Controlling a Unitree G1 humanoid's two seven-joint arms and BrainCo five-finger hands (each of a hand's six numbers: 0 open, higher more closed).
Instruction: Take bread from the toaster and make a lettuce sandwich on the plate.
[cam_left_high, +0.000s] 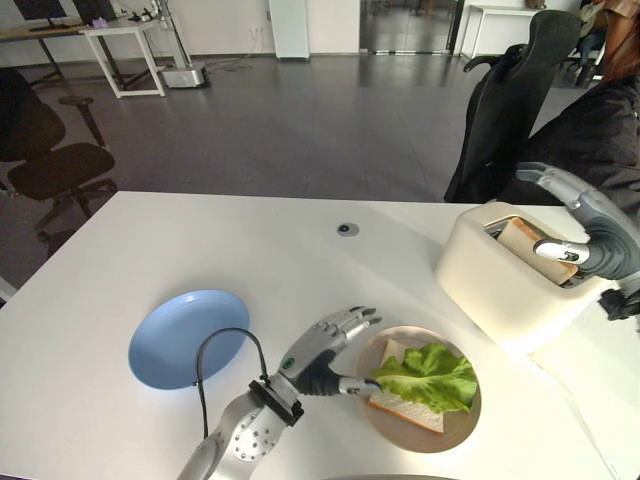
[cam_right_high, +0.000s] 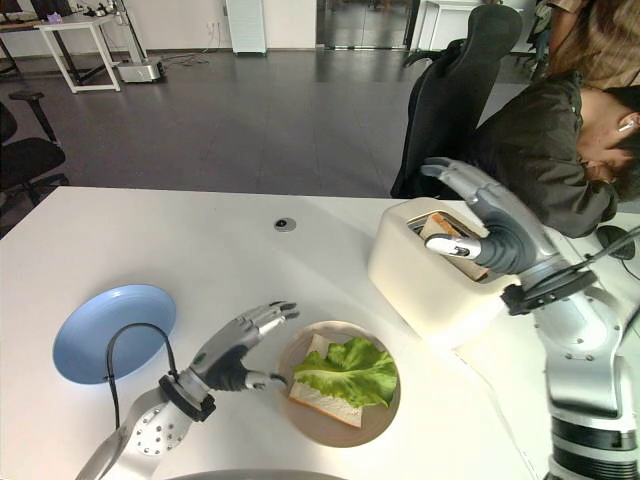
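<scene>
White table (cam_left_high: 150, 250), grey office floor (cam_left_high: 300, 120) beyond, lettuce (cam_left_high: 435, 375) on bread (cam_left_high: 405, 410) on near tan plate (cam_left_high: 455, 428), left hand (cam_left_high: 318, 360) spread open beside it, right hand (cam_left_high: 600, 235) open, thumb touching slice (cam_left_high: 525, 240) in toaster (cam_left_high: 490, 285), right.

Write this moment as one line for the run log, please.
left hand: open, beside tan plate | right hand: at bread in toaster | tan plate: slice, lettuce on top

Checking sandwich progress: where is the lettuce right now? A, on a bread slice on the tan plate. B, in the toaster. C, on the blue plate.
A: the lettuce lies on a bread slice on the tan plate.
</scene>
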